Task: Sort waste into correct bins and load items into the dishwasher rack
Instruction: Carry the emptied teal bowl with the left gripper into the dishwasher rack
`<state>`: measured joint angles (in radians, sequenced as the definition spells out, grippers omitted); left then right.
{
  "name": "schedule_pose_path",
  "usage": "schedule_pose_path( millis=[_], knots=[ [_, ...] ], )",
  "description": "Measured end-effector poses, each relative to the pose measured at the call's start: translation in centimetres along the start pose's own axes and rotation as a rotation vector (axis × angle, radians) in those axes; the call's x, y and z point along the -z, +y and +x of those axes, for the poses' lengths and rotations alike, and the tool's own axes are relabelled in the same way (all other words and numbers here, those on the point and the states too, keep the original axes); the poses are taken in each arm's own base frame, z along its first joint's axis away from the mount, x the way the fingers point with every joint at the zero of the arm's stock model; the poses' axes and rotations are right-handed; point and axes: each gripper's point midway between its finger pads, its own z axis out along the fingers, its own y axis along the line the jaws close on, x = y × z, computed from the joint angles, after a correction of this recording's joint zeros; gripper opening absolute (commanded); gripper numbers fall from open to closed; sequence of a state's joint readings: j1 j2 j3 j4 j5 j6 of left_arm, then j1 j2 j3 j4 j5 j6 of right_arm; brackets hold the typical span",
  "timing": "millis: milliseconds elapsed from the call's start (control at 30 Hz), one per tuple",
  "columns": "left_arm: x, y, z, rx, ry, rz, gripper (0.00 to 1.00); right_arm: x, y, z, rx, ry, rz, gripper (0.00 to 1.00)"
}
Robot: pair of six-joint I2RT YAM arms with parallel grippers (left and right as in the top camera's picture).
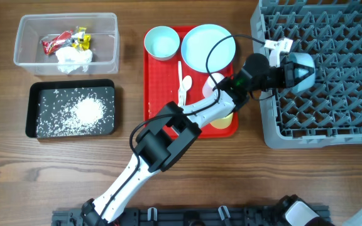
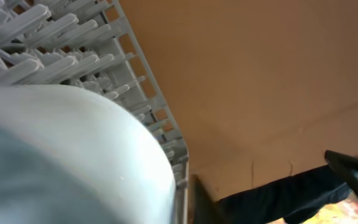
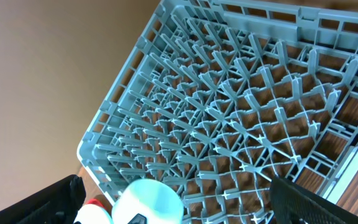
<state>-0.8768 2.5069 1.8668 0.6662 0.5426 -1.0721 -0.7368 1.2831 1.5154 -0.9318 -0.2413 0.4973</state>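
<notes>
My left gripper [image 1: 292,72] is shut on a pale bowl [image 1: 303,71] and holds it over the left part of the grey dishwasher rack [image 1: 332,100]. The bowl fills the lower left of the left wrist view [image 2: 61,155], with the rack's pegs [image 2: 73,37] behind it. It also shows in the right wrist view [image 3: 148,202]. A second pale bowl [image 1: 162,43], the light-blue plate [image 1: 207,47] and the white spoon and fork [image 1: 182,85] lie on the red tray [image 1: 159,94]. The pink cup [image 1: 215,81] and yellow cup [image 1: 222,120] are partly hidden by my left arm. My right gripper [image 3: 179,211] is open above the rack [image 3: 241,112].
The clear tub [image 1: 21,44] at the far left holds the white napkin [image 1: 74,59] and the red [image 1: 55,44] and yellow [image 1: 82,39] wrappers. The black tray [image 1: 31,110] in front of it holds white grains [image 1: 87,110]. My left arm crosses the red tray.
</notes>
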Motion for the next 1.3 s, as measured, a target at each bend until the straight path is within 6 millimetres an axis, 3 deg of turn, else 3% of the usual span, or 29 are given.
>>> schedule_pose_path(
  millis=[67,300,500,600,767,1167,1233,1300],
  knots=[
    [0.0,0.2,0.0,0.003,-0.002,-0.003,0.66,-0.5,-0.2,0.1,-0.003,0.012,0.007,1.00],
    [1.2,-0.6,-1.7,-0.037,0.009,0.059,0.74,-1.3,-0.5,0.3,-0.009,0.033,0.018,1.00],
    [3.7,0.0,-4.2,-0.066,0.049,0.078,1.00,-1.3,-0.5,0.3,-0.009,0.034,0.018,1.00],
    [5.0,-1.1,-5.8,-0.087,0.060,0.085,1.00,-1.3,-0.5,0.3,-0.009,0.034,0.018,1.00],
    [8.3,-4.5,-10.3,-0.168,0.033,0.096,1.00,-1.3,-0.5,0.3,-0.009,0.034,0.018,1.00],
    [8.3,-4.4,-9.5,-0.179,0.072,0.088,1.00,-1.3,-0.5,0.3,-0.009,0.034,0.017,1.00],
    [8.5,-3.8,-9.4,-0.179,0.087,0.065,0.99,-1.3,-0.5,0.3,-0.009,0.034,0.017,1.00],
    [9.8,-0.3,-9.2,-0.077,0.128,-0.095,1.00,-1.3,-0.5,0.3,-0.009,0.034,0.017,1.00]
  ],
)
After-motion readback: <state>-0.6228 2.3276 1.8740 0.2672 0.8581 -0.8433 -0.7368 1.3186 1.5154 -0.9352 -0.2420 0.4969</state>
